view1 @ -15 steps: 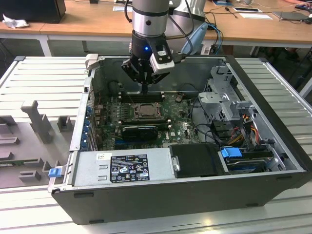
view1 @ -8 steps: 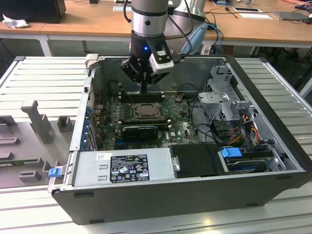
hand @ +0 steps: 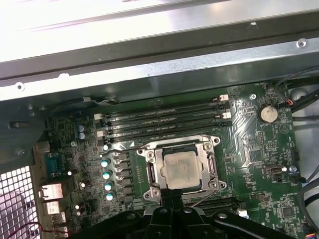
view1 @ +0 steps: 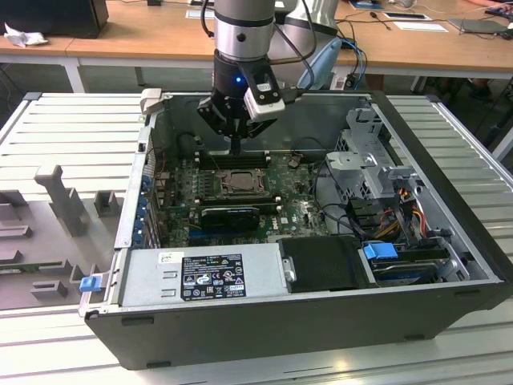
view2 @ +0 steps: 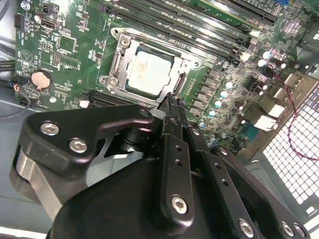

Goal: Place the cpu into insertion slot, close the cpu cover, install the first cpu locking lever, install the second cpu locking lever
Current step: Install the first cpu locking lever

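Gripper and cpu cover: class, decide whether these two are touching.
Cannot tell. In the second wrist view the gripper ends over the near edge of the cpu cover, hiding any gap or contact there.

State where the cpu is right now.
The cpu lies mid-motherboard, framed by the cover, beside the memory slots; in the exterior view it sits just under the gripper.

Nothing legible anywhere. Showing black label w/ white print, plus small white sticker, on grey power supply in exterior view, print too small to read. Carrying tiny white markings on green motherboard in both wrist views, likewise unreadable.
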`<move>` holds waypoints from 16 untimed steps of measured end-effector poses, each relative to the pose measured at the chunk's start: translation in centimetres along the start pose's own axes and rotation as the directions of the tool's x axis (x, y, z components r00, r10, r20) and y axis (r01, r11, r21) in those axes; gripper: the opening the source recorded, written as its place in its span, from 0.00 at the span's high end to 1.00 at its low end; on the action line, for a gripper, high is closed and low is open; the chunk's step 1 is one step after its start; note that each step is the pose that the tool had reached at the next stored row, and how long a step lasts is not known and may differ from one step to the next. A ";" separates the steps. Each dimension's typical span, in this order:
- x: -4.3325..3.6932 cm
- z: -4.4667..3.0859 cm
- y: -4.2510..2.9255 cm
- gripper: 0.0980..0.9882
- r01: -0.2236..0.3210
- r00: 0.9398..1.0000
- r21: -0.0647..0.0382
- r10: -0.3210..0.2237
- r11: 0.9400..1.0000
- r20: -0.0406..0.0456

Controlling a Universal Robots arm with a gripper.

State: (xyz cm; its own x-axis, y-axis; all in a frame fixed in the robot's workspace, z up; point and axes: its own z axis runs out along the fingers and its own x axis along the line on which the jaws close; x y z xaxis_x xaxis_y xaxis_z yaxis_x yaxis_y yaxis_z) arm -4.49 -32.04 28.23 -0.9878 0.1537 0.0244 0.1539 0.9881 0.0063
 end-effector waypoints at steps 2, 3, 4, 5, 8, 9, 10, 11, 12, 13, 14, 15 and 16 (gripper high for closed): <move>0.12 0.00 -0.02 0.99 0.002 1.000 0.000 -0.002 1.000 0.000; 0.25 0.01 -0.04 0.99 0.003 1.000 0.000 -0.003 1.000 0.000; 0.39 0.01 -0.06 0.99 0.004 1.000 0.000 -0.004 1.000 0.000; 0.54 0.02 -0.09 0.99 0.004 1.000 0.000 -0.004 1.000 0.000; 1.41 0.13 -0.22 0.99 0.007 1.000 -0.001 -0.007 1.000 0.000; 1.46 0.26 -0.23 0.99 0.040 0.999 -0.001 -0.040 0.999 -0.001; 1.46 0.34 -0.23 0.99 0.067 0.998 0.000 -0.067 0.998 -0.001; 1.46 0.40 -0.23 0.99 0.090 0.996 0.000 -0.090 0.996 -0.001; 1.56 0.45 -0.25 0.99 0.094 0.996 0.000 -0.094 0.996 -0.001; 1.97 0.48 -0.32 0.99 0.095 0.995 0.000 -0.095 0.995 0.001; 2.47 0.51 -0.39 0.99 0.096 0.995 0.000 -0.096 0.995 0.003; 2.83 0.53 -0.45 0.99 0.096 0.995 0.000 -0.096 0.995 0.005; 3.09 0.55 -0.49 0.99 0.096 0.995 0.000 -0.096 0.995 0.006</move>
State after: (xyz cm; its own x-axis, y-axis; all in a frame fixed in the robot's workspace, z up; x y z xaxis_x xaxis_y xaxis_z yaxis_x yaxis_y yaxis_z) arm -7.62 -32.04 27.76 -0.9981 0.0582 0.0182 0.0583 0.9983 0.0088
